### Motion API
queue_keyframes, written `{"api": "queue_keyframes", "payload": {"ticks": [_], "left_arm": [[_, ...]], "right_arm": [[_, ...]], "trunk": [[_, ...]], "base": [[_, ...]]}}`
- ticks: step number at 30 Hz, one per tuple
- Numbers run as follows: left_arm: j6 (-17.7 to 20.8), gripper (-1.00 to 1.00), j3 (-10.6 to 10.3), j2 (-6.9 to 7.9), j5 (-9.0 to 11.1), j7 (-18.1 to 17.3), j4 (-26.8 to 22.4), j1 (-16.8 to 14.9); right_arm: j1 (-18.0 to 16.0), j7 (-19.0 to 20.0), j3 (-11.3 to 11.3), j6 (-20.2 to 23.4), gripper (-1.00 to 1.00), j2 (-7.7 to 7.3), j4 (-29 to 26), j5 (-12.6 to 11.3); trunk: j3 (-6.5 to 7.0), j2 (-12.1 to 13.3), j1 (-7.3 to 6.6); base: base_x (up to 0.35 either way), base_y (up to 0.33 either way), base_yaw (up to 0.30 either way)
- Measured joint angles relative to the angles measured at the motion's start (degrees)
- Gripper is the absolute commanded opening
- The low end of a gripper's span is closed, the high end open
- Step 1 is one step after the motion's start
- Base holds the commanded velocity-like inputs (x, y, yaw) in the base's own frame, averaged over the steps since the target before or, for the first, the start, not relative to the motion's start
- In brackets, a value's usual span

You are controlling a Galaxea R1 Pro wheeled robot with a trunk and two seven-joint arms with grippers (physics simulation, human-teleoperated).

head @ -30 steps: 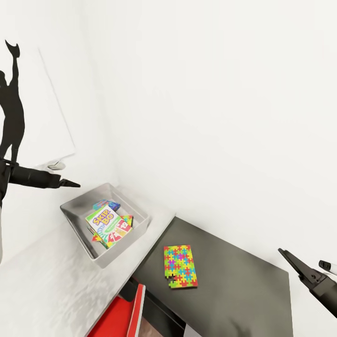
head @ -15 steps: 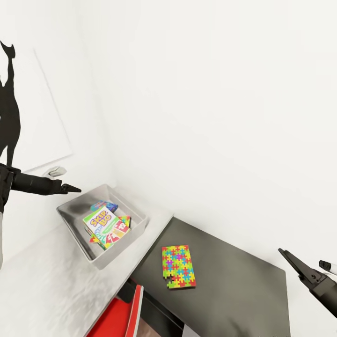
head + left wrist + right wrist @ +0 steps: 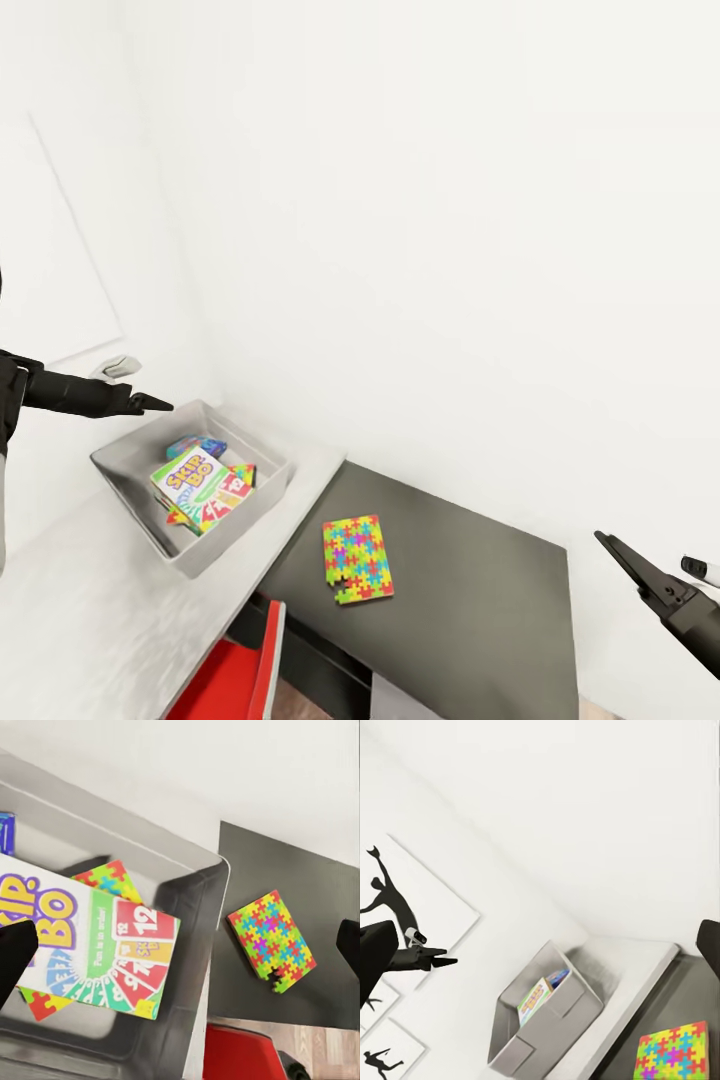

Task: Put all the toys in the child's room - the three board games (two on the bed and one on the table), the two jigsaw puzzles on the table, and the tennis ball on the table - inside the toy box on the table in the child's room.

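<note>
— What lies nearest the robot?

— A red chair [image 3: 235, 680] sits tucked under the near edge of the table [image 3: 90, 620], just where the pale top meets the lower dark end section [image 3: 470, 590]. The right gripper [image 3: 640, 572] hangs over the right edge of that dark section, and its fingers stand wide apart, with nothing between them.

— And the puzzle?

— One jigsaw puzzle [image 3: 357, 559] lies flat on the dark section, near its left edge and closer to the front than the wall. It touches neither gripper. A piece or two is missing at its near corner.

— Where is the toy box?

— The toy box [image 3: 125, 490] stands on the pale top, at the far corner against the wall and just beside the step down to the dark section. Inside, the SKIP-BO board game [image 3: 197, 488] lies on top, tilted. A second jigsaw puzzle [image 3: 111, 879] peeks out from under it, and a blue board game [image 3: 195, 445] shows at the far end of the box.

— What about the left gripper?

— The left gripper [image 3: 150, 404] hovers above the far rim of the box, apart from everything in it. In the head view its fingers look drawn together to a tip, while the wrist view shows dark fingers at both sides of the frame, so one cannot tell whether it is apart or together.

— Anything behind?

— A white wall with a pale panel [image 3: 50, 260], and silhouette pictures [image 3: 394, 896] seen from the right wrist.
</note>
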Motion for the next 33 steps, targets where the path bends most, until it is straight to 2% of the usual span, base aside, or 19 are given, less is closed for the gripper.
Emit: {"api": "queue_keyframes", "payload": {"ticks": [15, 33], "left_arm": [[-0.02, 1.00, 0.05, 0.08, 0.01, 0.00, -0.11, 0.01], [-0.06, 1.00, -0.06, 0.04, 0.08, 0.00, -0.22, 0.00]], "right_arm": [[-0.05, 0.03, 0.00, -0.06, 1.00, -0.02, 0.00, 0.03], [0.00, 0.38, 0.00, -0.08, 1.00, 0.04, 0.00, 0.03]], "trunk": [[0.40, 0.00, -0.01], [1.89, 0.00, -0.01]], "base": [[-0.017, 0.000, -0.041], [0.000, 0.000, -0.068]]}}
